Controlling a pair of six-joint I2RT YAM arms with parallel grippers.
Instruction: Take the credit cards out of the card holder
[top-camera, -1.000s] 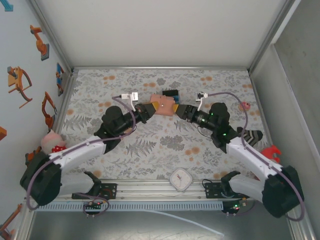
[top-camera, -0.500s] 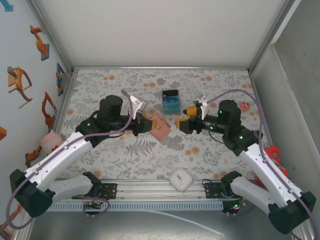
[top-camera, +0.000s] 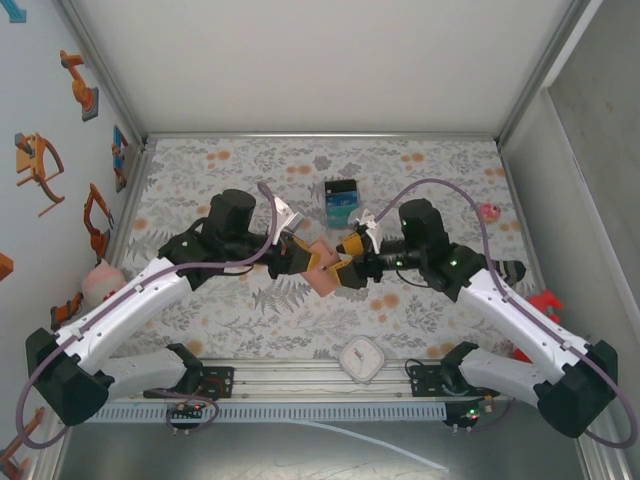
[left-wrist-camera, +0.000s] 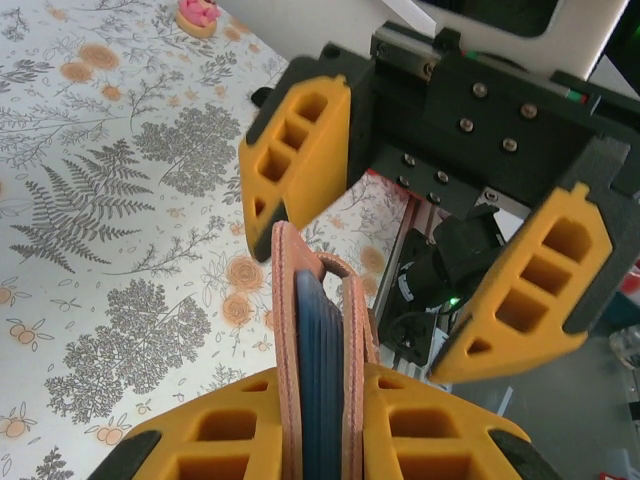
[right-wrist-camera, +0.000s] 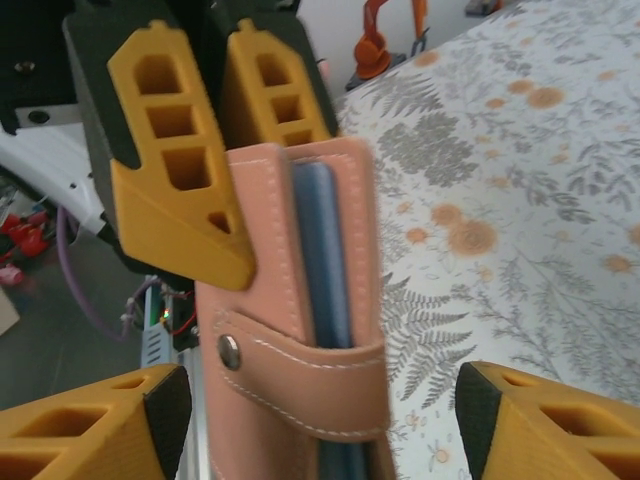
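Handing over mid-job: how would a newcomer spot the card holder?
Look at the middle of the flowered table. The card holder is the pinkish-brown leather wallet pinched in the left gripper. Unlike the teal and black box standing beyond it, it has a snap strap.

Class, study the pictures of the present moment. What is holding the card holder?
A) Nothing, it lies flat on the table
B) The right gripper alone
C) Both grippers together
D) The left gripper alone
D: the left gripper is shut on the card holder, lifting it off the table, while the right gripper has its jaws spread wide on either side of it without touching.
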